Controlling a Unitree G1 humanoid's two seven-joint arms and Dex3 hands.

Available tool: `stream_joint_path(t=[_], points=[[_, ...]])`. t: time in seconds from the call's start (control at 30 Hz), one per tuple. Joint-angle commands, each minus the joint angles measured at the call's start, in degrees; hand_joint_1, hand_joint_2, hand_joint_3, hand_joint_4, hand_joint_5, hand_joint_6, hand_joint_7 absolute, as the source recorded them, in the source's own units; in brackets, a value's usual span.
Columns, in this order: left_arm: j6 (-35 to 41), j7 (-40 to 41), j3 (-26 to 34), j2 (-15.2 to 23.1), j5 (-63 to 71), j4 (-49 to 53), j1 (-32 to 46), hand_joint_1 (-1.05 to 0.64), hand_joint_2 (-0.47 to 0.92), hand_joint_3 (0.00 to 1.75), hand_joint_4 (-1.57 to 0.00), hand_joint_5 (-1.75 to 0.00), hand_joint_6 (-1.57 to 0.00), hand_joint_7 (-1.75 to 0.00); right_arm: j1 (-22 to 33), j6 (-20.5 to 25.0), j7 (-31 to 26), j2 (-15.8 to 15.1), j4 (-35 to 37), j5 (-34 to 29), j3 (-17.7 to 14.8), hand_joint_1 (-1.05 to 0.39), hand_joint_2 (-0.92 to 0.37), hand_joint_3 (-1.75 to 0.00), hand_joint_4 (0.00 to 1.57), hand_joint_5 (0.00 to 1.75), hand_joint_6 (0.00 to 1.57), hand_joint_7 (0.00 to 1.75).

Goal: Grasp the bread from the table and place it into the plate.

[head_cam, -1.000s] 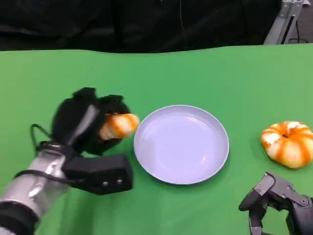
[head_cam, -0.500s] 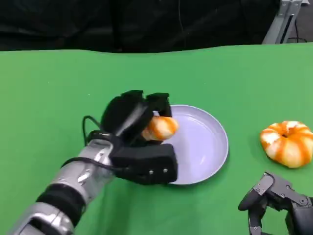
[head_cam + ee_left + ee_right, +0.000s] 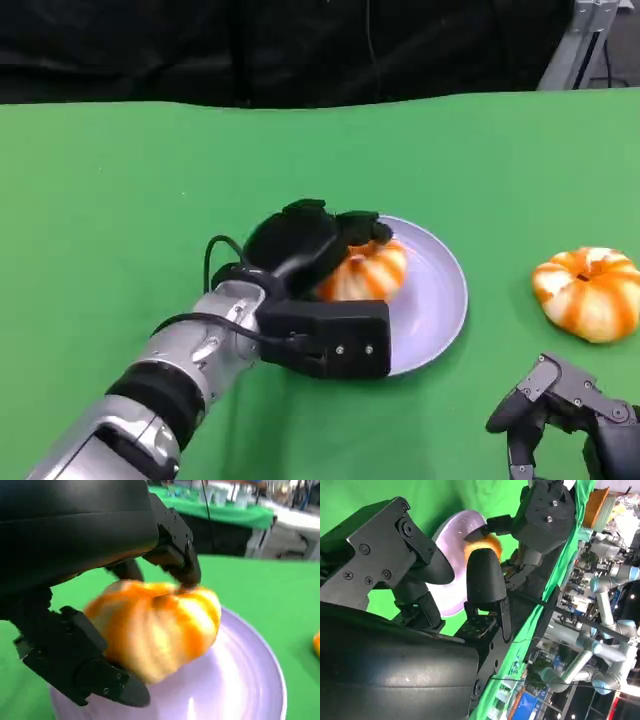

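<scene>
My left hand (image 3: 305, 243) is opening to release an orange-and-white striped bread (image 3: 366, 272) over the left half of the lilac plate (image 3: 437, 296). In the left wrist view the bread (image 3: 155, 629) sits between the black fingers (image 3: 175, 545), low on the plate (image 3: 245, 680); I cannot tell whether it touches it. My right hand (image 3: 565, 415) stays at the table's near right edge, fingers apart, with nothing in them. From the right wrist view, past that hand's fingers (image 3: 485, 582), I see the plate (image 3: 451, 600), the bread (image 3: 489, 542) and the left hand (image 3: 545, 510).
A second striped bread (image 3: 590, 292) lies on the green table (image 3: 150, 170) to the right of the plate, just ahead of my right hand. The table's far edge meets a dark backdrop, with a metal stand (image 3: 590, 40) at the back right.
My left hand has carried the bread rightward from beside the plate to over its left half and lowered it. The right hand and the second bread have not moved.
</scene>
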Motion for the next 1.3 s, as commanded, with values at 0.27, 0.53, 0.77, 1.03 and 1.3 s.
stream_joint_path(t=[0.27, 0.53, 0.77, 1.03, 1.3], points=[[3.36, -7.42, -0.47, 2.82, -0.11, -5.88, 0.49, -0.96, 0.92, 0.47, 0.0, 0.0, 0.0, 0.0, 0.06, -0.3, -0.28, -0.25, 0.17, 0.28, -0.07, 0.05, -0.35, -1.46, 0.83, 1.75, 0.74, 1.48], [3.69, -17.48, 1.13, 8.52, -2.99, -16.53, 4.51, -1.02, 0.92, 0.5, 0.0, 0.0, 0.0, 0.0, -0.09, -0.31, 0.03, -0.35, 0.4, 1.06, -0.15, 0.04, -0.35, -1.46, 0.84, 1.75, 0.74, 1.48], [5.26, -19.68, 1.66, 9.91, -3.55, -21.01, 6.34, -1.02, 0.92, 0.51, 0.0, 0.0, 0.0, 0.0, -0.11, -0.3, 0.03, -0.58, 0.34, 1.12, -0.42, 0.03, -0.34, -1.45, 0.84, 1.75, 0.74, 1.48], [2.28, -18.23, 5.57, 12.61, -6.68, -27.81, 11.17, -0.86, 0.92, 0.4, -0.09, -0.05, -0.08, -0.04, -0.19, -0.24, -0.29, -0.3, 0.33, 0.67, -0.17, 0.03, -0.35, -1.45, 0.84, 1.75, 0.74, 1.48], [-2.38, -18.43, 12.46, 14.18, -14.34, -35.17, 19.61, -0.72, 0.92, 0.31, -0.25, -0.17, -0.21, -0.09, 0.12, -0.03, -0.14, -0.13, -0.04, 1.03, 0.17, 0.04, -0.35, -1.46, 0.83, 1.75, 0.74, 1.48]])
